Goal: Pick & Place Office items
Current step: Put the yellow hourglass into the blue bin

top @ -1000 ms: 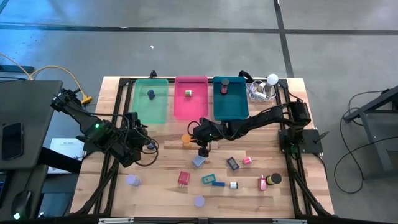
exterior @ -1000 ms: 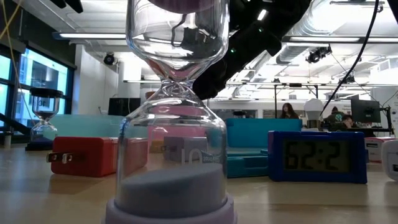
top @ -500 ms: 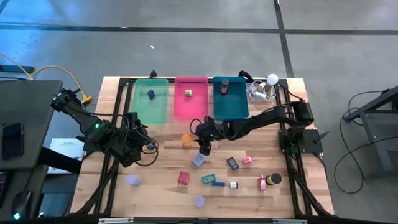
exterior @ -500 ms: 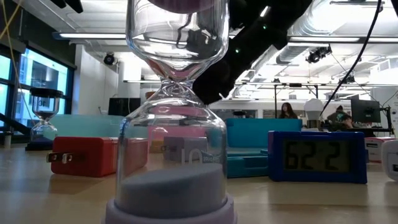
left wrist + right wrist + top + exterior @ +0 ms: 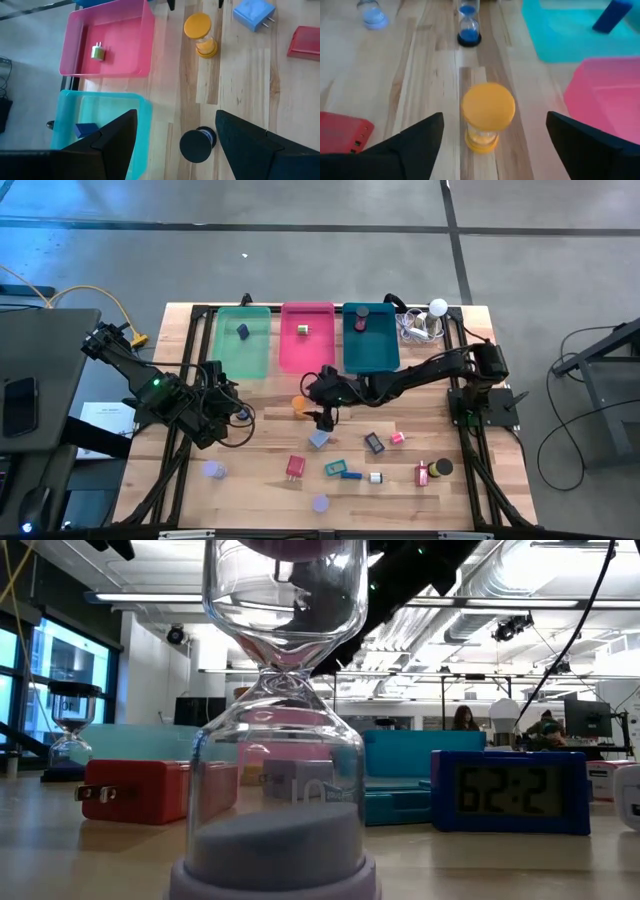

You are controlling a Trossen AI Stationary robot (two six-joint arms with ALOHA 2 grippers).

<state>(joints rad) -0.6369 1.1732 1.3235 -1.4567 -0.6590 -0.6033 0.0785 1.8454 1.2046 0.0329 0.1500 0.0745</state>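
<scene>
In the low view we see the lavender hourglass only in part: its top cap and base run past the picture's edges, and it hides much of the pink tray and a pale block behind it. The white item at the right edge is cut off. In the left wrist view the red block runs off the edge. In the high view the small piece in the pink tray is too small for us to name, as are the clock's digits.
</scene>
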